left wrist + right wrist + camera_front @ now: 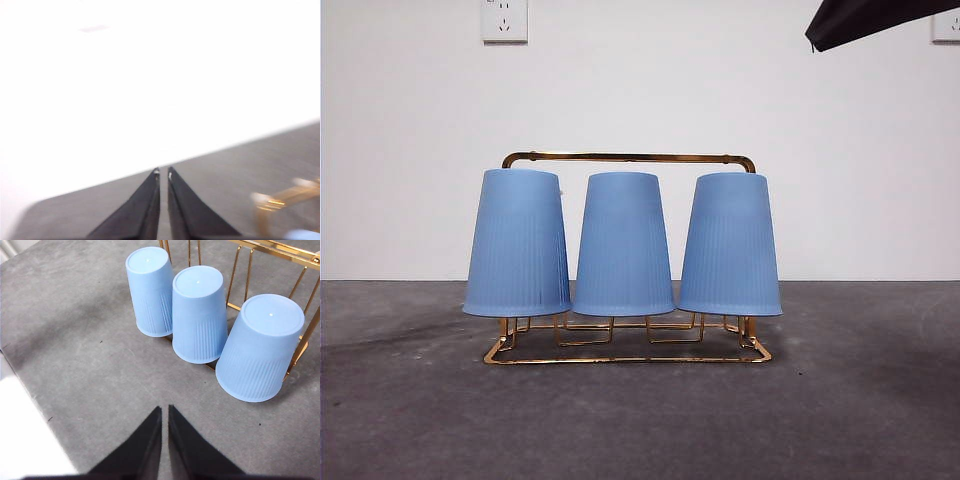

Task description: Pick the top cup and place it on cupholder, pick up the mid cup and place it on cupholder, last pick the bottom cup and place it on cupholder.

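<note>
Three blue ribbed cups stand upside down in a row on the gold wire cupholder (pixel 630 157): a left cup (pixel 517 243), a middle cup (pixel 623 243) and a right cup (pixel 730 243). In the right wrist view the same cups (pixel 198 312) sit on the gold rack (pixel 272 247), and my right gripper (pixel 165 410) hovers shut and empty above the grey table in front of them. My left gripper (pixel 163 173) is shut and empty, off to the side, with a blurred gold corner of the rack (pixel 280 202) near it. A black arm tip (pixel 865 20) shows at the top right.
The grey table (pixel 420 420) spreads around the rack, with a white wall behind holding an outlet (pixel 504 18). In the right wrist view the table's edge (pixel 20 375) runs close by the gripper.
</note>
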Robot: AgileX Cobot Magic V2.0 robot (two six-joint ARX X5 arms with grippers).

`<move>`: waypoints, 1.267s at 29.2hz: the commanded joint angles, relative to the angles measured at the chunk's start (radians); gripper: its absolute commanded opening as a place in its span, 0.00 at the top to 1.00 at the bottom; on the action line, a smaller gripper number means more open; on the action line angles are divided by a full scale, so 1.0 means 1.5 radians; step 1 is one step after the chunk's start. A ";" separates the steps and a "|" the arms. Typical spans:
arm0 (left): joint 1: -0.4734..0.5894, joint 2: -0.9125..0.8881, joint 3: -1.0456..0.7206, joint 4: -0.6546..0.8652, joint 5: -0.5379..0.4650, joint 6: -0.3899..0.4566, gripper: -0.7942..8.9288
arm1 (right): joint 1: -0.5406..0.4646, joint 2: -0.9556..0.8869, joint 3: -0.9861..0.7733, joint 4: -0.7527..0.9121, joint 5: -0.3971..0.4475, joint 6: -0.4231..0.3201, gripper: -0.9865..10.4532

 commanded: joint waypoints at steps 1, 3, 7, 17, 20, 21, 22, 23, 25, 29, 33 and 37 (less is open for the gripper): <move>0.052 -0.041 -0.070 0.062 0.000 0.018 0.90 | 0.006 0.003 0.003 0.005 0.001 0.006 0.90; 0.080 -0.073 -0.118 0.091 0.000 0.018 0.90 | 0.006 0.003 0.003 0.006 0.001 0.006 0.90; 0.115 -0.133 -0.206 0.097 -0.001 0.017 0.90 | 0.006 0.003 0.003 0.006 0.001 0.006 0.90; 0.130 -0.232 -0.390 0.090 -0.002 0.012 0.90 | 0.006 0.003 0.003 0.006 0.001 0.006 0.90; 0.130 -0.252 -0.421 0.090 -0.002 0.012 0.90 | 0.006 0.003 0.003 0.006 0.001 0.006 0.90; 0.130 -0.257 -0.428 0.086 -0.002 0.012 0.90 | 0.006 0.003 0.003 0.006 0.001 0.006 0.90; 0.130 -0.263 -0.433 0.077 -0.002 0.012 0.90 | 0.006 0.003 0.003 0.006 0.001 0.006 0.90; 0.130 -0.267 -0.435 0.066 -0.002 0.012 0.90 | 0.006 0.003 0.003 0.006 0.001 0.006 0.90; 0.130 -0.275 -0.439 0.042 -0.002 0.012 0.90 | 0.006 0.003 0.003 0.005 0.001 0.006 0.90; 0.130 -0.292 -0.452 0.018 -0.002 0.012 0.90 | 0.006 0.003 0.003 0.006 0.001 0.006 0.90; 0.130 -0.292 -0.453 -0.016 -0.002 0.012 0.90 | 0.006 0.003 0.003 0.006 0.001 0.006 0.90; 0.130 -0.292 -0.453 -0.029 -0.002 0.006 0.90 | 0.006 0.003 0.003 0.006 0.001 0.006 0.90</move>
